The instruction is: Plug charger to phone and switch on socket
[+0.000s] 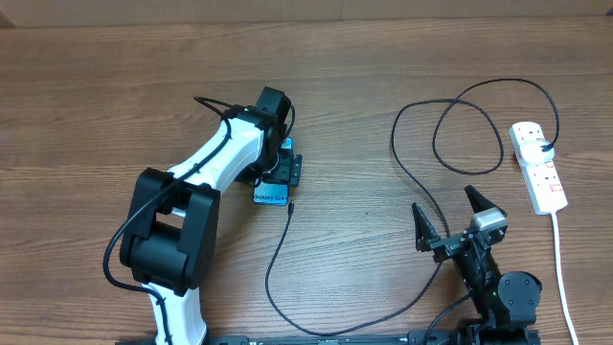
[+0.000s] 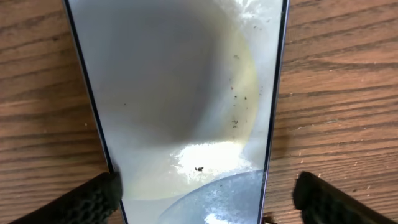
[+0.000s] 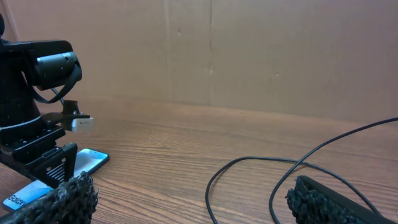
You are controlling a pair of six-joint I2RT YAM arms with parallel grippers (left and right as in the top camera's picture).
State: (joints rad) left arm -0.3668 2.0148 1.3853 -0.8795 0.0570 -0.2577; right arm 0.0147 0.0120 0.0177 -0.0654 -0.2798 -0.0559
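my left claw [image 2: 205, 190] straddles the phone [image 2: 186, 87], one pad touching, not gripping yet; right claw [image 1: 448, 218] wide, empty; charger [image 1: 287, 204] not in the phone, socket [image 1: 538, 165] untouched.

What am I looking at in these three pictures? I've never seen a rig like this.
Two robot arms sit at a wooden table. The overhead picture looks down on both; the other two come from cameras on each wrist.

The left claw is over the phone, its fingers on either side of the screen; the left wrist view shows that close up. It is not gripping yet.

The right claw is open and holds nothing.

The thin black charger loops across the table, its tip lying by the phone. The white socket sits at the right.
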